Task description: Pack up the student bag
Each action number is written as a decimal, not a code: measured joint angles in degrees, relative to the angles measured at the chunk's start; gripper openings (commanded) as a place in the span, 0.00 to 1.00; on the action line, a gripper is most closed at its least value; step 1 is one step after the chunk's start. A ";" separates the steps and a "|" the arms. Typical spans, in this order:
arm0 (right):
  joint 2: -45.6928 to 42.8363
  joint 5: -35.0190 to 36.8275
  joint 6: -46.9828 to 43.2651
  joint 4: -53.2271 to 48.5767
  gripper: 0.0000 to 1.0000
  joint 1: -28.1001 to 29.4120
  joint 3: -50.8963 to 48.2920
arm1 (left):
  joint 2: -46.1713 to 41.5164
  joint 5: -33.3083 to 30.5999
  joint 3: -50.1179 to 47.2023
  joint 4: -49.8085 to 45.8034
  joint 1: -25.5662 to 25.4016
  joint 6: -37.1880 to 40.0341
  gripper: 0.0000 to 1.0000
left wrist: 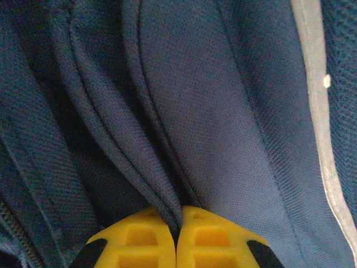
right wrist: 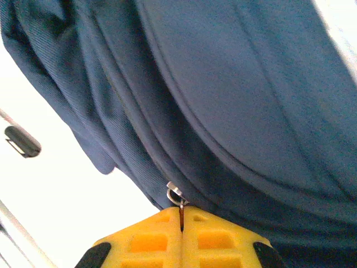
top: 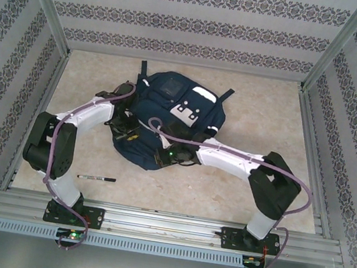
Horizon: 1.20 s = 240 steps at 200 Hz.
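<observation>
Student bag point(top: 169, 105): lies slumped in the middle of the table point(top: 262, 120), front pocket with white patches facing up.
Long axis: by my reading it runs roughly from 12 o'clock, where the straps trail, to 6 o'clock, where the rounded lower rim faces the arm bases.
Zip pull point(right wrist: 175, 194): sits on the bag's near rim at about 6 o'clock, with a small metal ring showing just above the yellow fingertips.
Right gripper point(right wrist: 182, 220): clamped on the zip pull, with the thin tab caught in the seam between its pads. The bag's seams rise from it towards 11 o'clock in the wrist view.
Left gripper point(left wrist: 177, 223): pinched tight on a fold point(left wrist: 162, 184) of navy fabric at the bag's 8 o'clock side, the pleats fanning up from it towards 11 o'clock.
Nearer arm: both are touching the bag, and the right one has the zip.
Deciding relation: the two grips lie close together along the near rim, left at 9 o'clock of right. A pull on the zip would probably need the left hold as its anchor.
Pen point(top: 97, 178): lies on the table at 7 o'clock of the bag, well apart from it and nearest the left arm.
</observation>
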 measured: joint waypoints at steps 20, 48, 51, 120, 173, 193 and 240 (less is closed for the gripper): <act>-3.50 2.71 -2.01 -1.90 0.00 -2.62 -2.99 | 1.03 0.98 2.05 -0.70 0.07 3.89 0.00; -7.15 5.18 -5.16 -3.63 0.00 -8.83 -5.51 | 2.34 2.91 4.87 -0.87 0.39 12.24 0.00; -7.39 5.42 -5.44 -3.67 0.00 -9.49 -5.64 | 2.54 3.17 5.16 -0.87 0.42 13.20 0.00; -6.62 8.41 -12.04 -0.96 0.00 -24.26 -6.16 | 6.23 6.84 7.98 -0.61 1.27 30.45 0.00; -4.76 4.22 -11.32 -0.87 0.06 -29.55 -5.18 | 6.64 12.46 8.92 0.31 1.46 34.58 0.00; -5.99 3.89 -9.97 -1.11 0.33 -30.42 -5.75 | 6.40 14.23 8.92 1.14 1.62 34.12 0.30; -15.89 -2.05 -11.06 -5.68 0.48 -34.27 -8.41 | -1.88 16.98 8.70 0.92 2.27 32.61 0.45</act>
